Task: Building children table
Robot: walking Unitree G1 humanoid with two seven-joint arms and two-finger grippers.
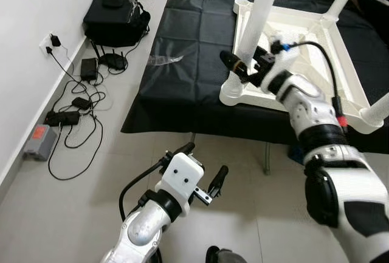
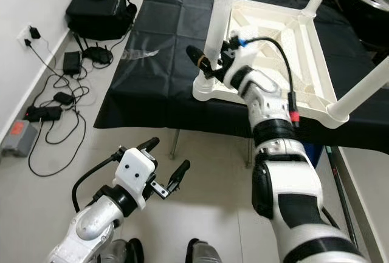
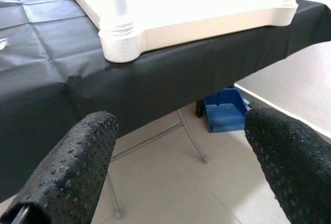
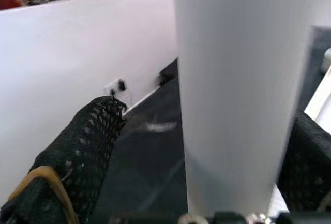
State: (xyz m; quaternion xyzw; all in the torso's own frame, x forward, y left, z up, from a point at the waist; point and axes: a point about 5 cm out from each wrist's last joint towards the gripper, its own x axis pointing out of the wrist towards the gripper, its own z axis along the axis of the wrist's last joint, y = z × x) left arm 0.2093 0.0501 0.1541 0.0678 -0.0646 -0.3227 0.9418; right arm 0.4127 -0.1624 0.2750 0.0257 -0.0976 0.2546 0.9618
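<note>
the right gripper [image 1: 242, 64] has its fingers spread around the leg [image 1: 258, 17] at the table's [image 1: 182, 62] front edge. it should squeeze and turn the leg straight. the left gripper [image 1: 203, 170] hangs low, fingers spread, holding nothing.

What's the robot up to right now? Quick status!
Right gripper around the near white table leg, not clamped. Left gripper open, idle over the floor. Upturned white tabletop on the black-covered table. Nothing in the way.
</note>
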